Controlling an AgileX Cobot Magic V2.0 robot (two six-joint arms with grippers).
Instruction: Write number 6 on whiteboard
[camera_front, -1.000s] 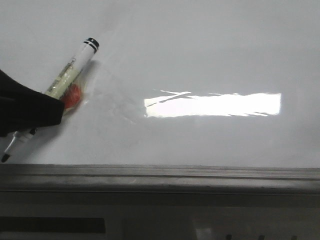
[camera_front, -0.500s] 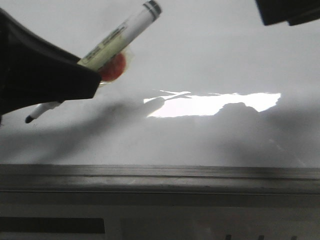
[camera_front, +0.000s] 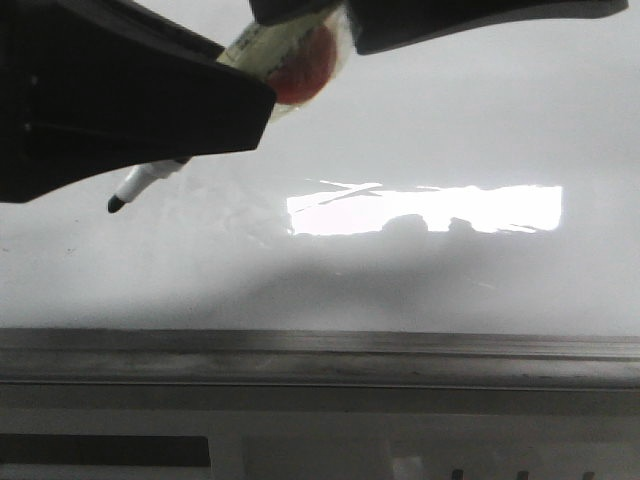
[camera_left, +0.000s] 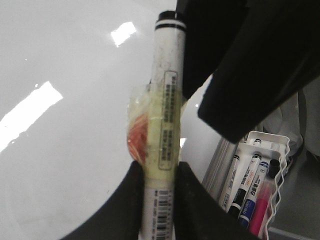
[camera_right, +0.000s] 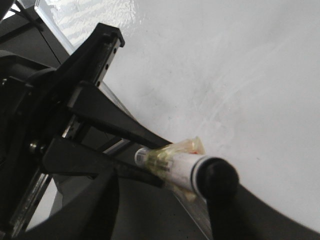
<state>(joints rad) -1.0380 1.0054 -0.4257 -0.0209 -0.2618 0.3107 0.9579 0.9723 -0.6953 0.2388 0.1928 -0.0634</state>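
Grey metal edge rail (camera_front: 320, 352) nearest, glossy white whiteboard (camera_front: 450, 120) beyond on the desk; no number 6 visible on it yet. Left gripper (camera_left: 159, 172) clamped on the white marker pen (camera_left: 164, 130) at mid-barrel, over yellowish tape and a red-orange blob; tip uncapped. Pen looks light, rigid, slick plastic; taped section is the best hold. Right gripper (camera_right: 212, 192) at the cap end, grip unclear. Barcode and label unreadable.
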